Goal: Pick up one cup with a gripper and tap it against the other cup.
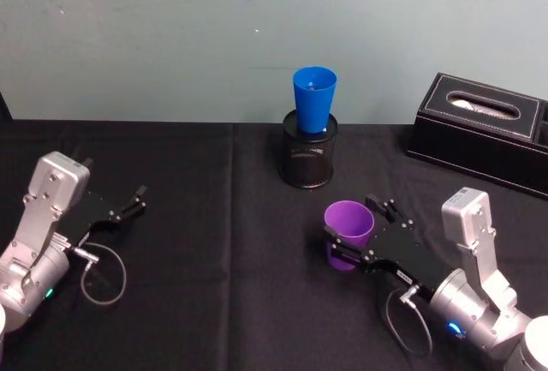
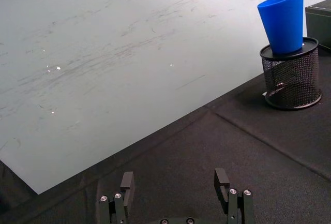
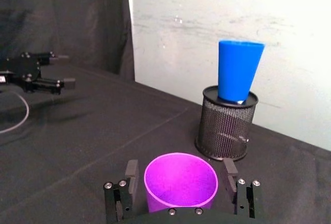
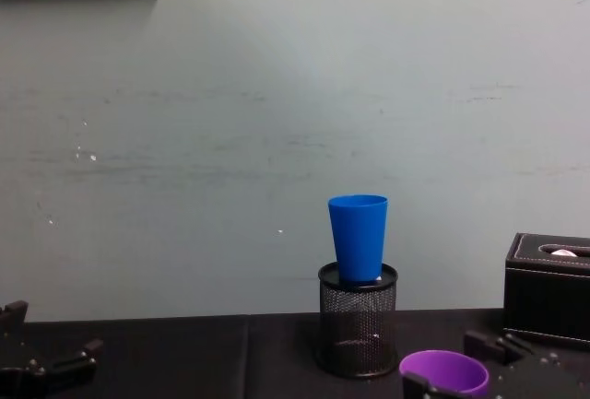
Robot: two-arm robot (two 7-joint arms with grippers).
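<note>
The right hand (image 1: pixel 358 232) sits low at the near right of the black worktop (image 1: pixel 205 242), its fingers (image 3: pixel 131 171) on either side of the purple cup (image 1: pixel 348 232); whether they press the cup or merely flank it cannot be told. The cup stands upright, mouth up. The left hand (image 1: pixel 137 199) rests at the near left, fingers spread wide around nothing. Farther back, near the middle, the blue cup (image 1: pixel 314 99) stands upright on top of a black mesh pen holder (image 1: pixel 309 158). A black tissue box (image 1: pixel 479 131) lies at the far right.
</note>
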